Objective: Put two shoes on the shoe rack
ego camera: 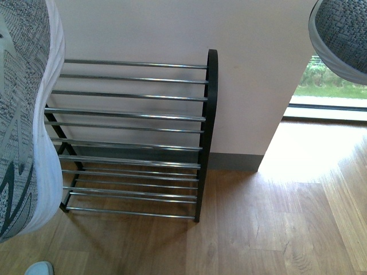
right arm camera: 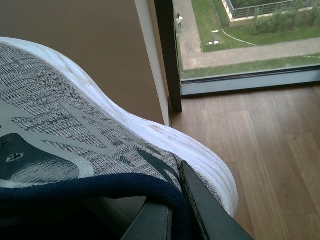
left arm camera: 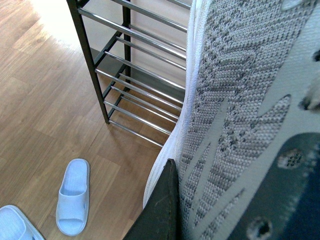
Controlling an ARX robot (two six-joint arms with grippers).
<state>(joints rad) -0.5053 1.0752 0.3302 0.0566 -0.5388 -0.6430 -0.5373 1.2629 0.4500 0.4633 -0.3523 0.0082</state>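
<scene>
Two grey knit sneakers are held off the floor, one per arm. The left sneaker [ego camera: 23,114] is seen close to the camera, in front of the left side frame of the shoe rack [ego camera: 132,137]. The right sneaker [ego camera: 344,34] is held well to the right of the rack and above its top tier.

The left pincer [left arm camera: 167,200] is judged clamped on the left sneaker. One dark finger is pressed flat against the knit side and the other is hidden. The right pincer [right arm camera: 177,212] is nearly shut, pinching the navy collar [right arm camera: 100,192] of the right sneaker.

**Handling:**
- The sneakers are judged light.
- The knit upper is soft and will buckle under a squeeze, while the white sole is stiffer.
- The collar or heel is the surest place to be gripped. A side grip may let the shoe swing.

**Edges:**
- The rods are thin, shiny and gapped, so each sole must be laid across at least two rods or a toe can drop through.
- The black arched frames bound the rack at both ends, and the wall [ego camera: 143,28] stands right behind it.

**Room:**
- No shoes are seen on the visible rods.
- Bare wood floor [ego camera: 275,229] lies in front and to the right of the rack.
- Two pale blue slippers [left arm camera: 72,197] lie on the floor, off the rack's left front foot.
</scene>
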